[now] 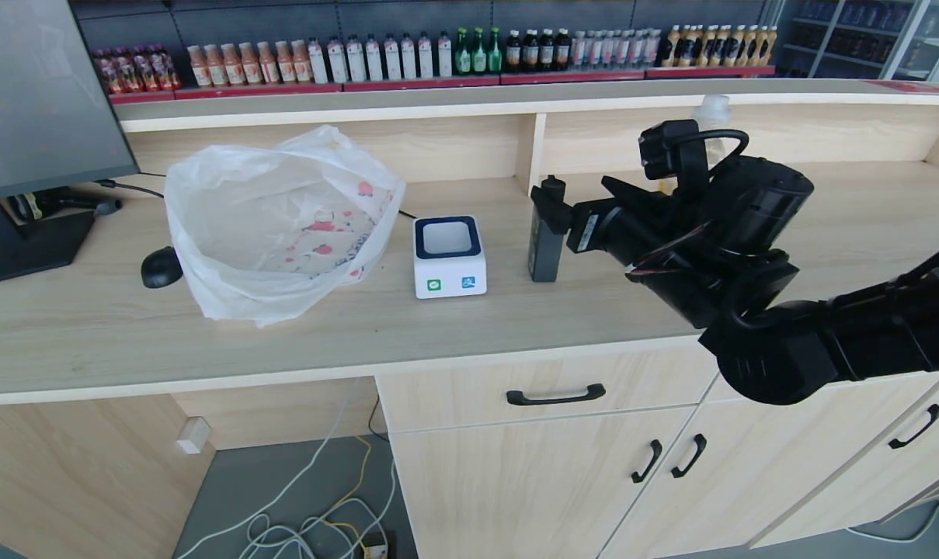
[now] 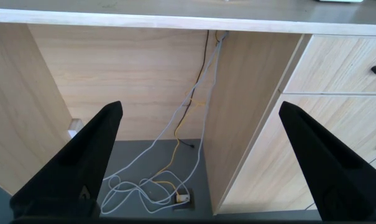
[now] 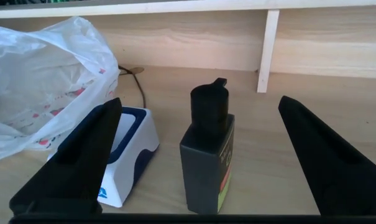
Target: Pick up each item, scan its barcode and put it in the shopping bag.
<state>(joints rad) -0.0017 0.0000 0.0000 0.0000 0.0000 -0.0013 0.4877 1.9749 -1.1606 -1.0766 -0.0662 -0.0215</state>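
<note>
The bottle [image 1: 547,233] stands upright on the bench [image 1: 88,326] just right of the frame's centre, black and flat-sided with a flip cap on top. We judge it to be stiff plastic that will not give under the fingers. It looks smooth enough to slip, and tall and narrow enough to topple if nudged near the cap. We would take it across the body, below the shoulder, where the sides are flat and parallel. A coloured label runs down one face in the right wrist view, but we cannot tell whether the barcode is there.

The right hand [image 1: 589,213] sits just right of the bottle at its height. Its fingers are spread wide, with the bottle framed between them and nothing held. The left hand [image 2: 200,112] is held in front of the bench, just above the level of its top, also spread wide and empty, facing the recess where cables [image 2: 169,168] trail to the floor.

The scanner [image 1: 447,256], a white cube with a dark-rimmed window on top, stands just left of the bottle with a small gap between. A careless sweep toward it could knock it. Farther left the bag [image 1: 275,217] slumps with its mouth open upward. Its thin film is likely to fold shut, so the drop needs care. A mouse [image 1: 161,266] lies at the bag's left, and a wooden divider [image 1: 530,144] rises behind the bottle.
</note>
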